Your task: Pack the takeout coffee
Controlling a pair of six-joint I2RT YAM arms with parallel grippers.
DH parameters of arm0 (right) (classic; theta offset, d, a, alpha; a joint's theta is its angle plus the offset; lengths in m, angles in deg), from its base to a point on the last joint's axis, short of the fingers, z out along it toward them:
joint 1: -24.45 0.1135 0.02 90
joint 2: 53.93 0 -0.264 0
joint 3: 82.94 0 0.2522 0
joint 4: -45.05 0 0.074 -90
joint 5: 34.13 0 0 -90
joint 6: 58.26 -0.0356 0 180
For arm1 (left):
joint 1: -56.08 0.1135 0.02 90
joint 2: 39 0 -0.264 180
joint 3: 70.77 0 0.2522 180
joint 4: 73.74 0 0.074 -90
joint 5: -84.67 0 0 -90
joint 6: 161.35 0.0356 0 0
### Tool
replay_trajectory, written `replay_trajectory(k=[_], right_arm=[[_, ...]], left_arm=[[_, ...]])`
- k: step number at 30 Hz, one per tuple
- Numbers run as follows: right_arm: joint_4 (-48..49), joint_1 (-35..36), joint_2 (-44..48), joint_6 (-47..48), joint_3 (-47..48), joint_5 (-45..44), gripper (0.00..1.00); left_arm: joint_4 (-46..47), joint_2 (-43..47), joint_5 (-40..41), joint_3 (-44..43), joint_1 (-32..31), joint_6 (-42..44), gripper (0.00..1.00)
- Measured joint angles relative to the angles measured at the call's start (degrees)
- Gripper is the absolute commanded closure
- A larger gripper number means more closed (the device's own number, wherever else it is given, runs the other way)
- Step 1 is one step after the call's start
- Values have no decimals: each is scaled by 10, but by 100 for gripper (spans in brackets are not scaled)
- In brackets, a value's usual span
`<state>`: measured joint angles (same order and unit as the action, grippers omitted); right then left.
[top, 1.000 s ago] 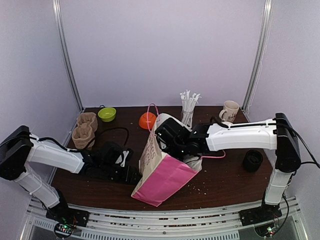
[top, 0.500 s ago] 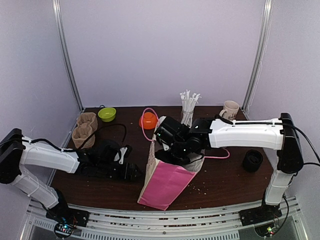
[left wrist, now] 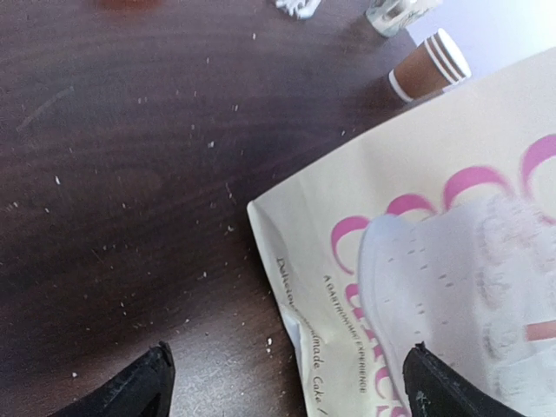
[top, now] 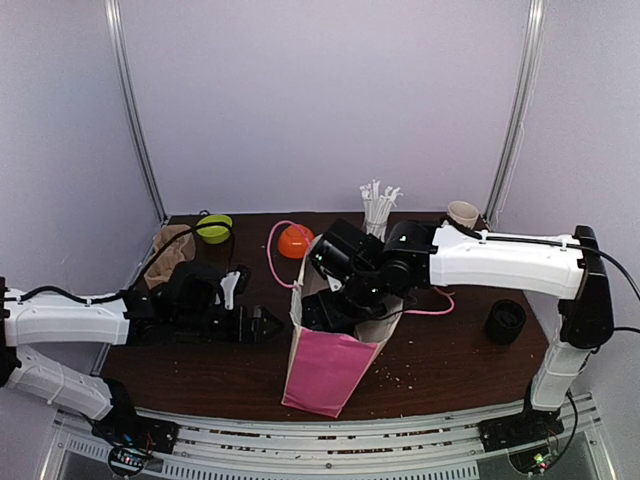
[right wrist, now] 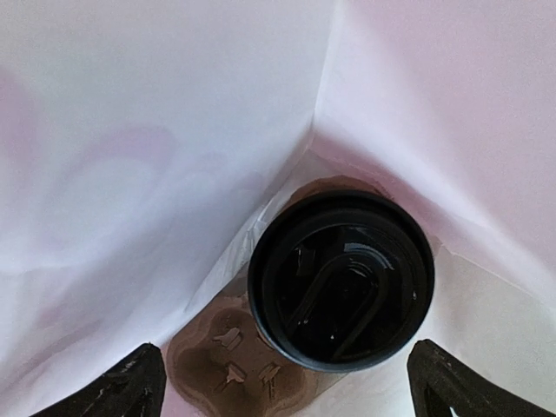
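Observation:
The takeout coffee shows only in the right wrist view: its black lid (right wrist: 340,291) faces up at the bottom of the bag, seated in a brown cardboard carrier (right wrist: 221,365). My right gripper (right wrist: 291,391) is open above it, inside the bag, one fingertip on each side of the cup and not touching it. In the top view my right gripper (top: 335,308) sits in the mouth of the upright pink and cream paper bag (top: 335,355). My left gripper (top: 262,325) is open beside the bag's left side; the bag's edge (left wrist: 347,287) lies just beyond its fingertips (left wrist: 130,391).
A brown paper cup with white bands (left wrist: 427,69) stands behind the bag. A black lid stack (top: 506,320), a cream mug (top: 462,213), a jar of straws (top: 378,212), an orange bowl (top: 295,240), a green bowl (top: 214,228) and cardboard carriers (top: 172,248) ring the table.
The bag has gone from leaning right to standing upright. My right gripper has risen a little in its mouth. My left arm has drawn back and up along the bag's left side.

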<state>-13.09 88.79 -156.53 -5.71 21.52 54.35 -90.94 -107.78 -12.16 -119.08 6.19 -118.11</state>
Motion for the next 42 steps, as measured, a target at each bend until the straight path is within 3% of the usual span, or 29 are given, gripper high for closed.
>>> replay_trajectory(k=[26, 42], right_arm=[[-97, 9, 70, 0, 105, -34, 0], [-121, 10, 118, 2, 115, -37, 0]], left_arm=[[-101, 131, 71, -142, 0, 31, 2], [-104, 137, -51, -231, -1, 42, 2]])
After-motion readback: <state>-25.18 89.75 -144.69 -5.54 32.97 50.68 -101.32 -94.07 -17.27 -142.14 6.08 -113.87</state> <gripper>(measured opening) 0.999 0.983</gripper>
